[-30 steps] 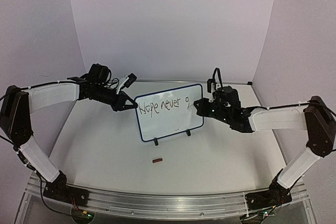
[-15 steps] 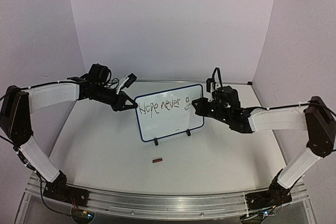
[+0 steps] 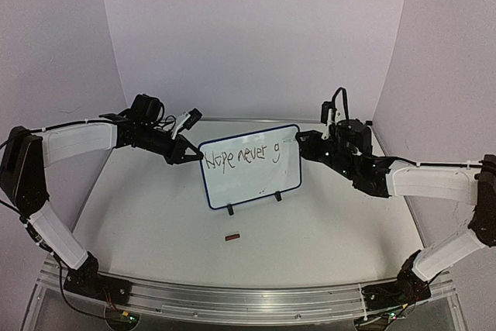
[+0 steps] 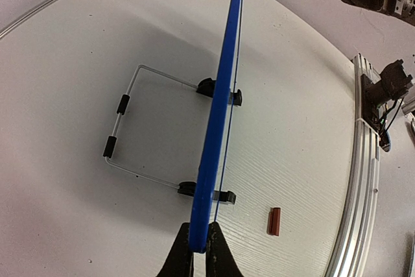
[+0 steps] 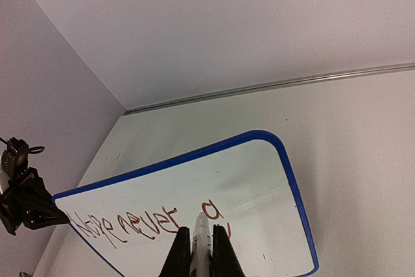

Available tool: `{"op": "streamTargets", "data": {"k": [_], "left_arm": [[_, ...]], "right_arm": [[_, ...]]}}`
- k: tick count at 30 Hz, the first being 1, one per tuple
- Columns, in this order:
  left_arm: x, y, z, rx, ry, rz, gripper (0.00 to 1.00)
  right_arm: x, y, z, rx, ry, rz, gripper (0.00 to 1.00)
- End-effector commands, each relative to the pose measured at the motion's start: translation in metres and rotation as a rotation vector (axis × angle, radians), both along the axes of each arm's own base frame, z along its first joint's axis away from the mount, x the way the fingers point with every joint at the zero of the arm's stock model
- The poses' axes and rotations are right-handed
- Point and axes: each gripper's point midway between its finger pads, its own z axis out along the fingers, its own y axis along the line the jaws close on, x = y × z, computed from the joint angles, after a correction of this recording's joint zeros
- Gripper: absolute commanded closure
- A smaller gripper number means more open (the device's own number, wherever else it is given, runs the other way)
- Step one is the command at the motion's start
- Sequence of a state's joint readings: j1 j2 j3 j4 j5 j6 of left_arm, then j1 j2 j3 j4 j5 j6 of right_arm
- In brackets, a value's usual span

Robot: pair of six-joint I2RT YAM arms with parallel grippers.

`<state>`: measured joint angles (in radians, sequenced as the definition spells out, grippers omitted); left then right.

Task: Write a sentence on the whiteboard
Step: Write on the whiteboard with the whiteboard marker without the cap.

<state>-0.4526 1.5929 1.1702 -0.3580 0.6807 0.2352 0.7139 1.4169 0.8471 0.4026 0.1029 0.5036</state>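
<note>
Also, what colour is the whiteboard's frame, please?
The frame is blue, clearest in the left wrist view.

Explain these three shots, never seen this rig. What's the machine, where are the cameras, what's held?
Two robot arms bolted to a table. The wide picture comes from a camera above and behind them; the other two from cameras on the wrists. The left gripper pinches the edge of a small whiteboard standing on feet, a wire prop behind it. The right gripper holds a marker, tip off the board. The writing reads "Hope never g". A small brown piece lies on the table in front.
</note>
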Motion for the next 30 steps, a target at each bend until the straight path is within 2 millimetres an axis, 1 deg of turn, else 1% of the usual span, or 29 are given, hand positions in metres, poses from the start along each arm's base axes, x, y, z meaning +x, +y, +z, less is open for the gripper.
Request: {"op": "streamTargets", "data": {"k": [1,21,30], "left_arm": [[0.006,0.005,-0.015,0.075,-0.025,0.014,1.0],[0.006,0.005,-0.016,0.076,-0.022,0.015,1.0],[0.006,0.005,-0.017,0.078,-0.024,0.016,1.0]], "right_arm": [[0.008,0.002,0.002,-0.022,-0.018,-0.021,1.0],[0.024,0.011,-0.002,-0.071,-0.023,-0.034,1.0],[0.028,0.01,-0.014,-0.1,0.002,-0.052,1.0]]}}
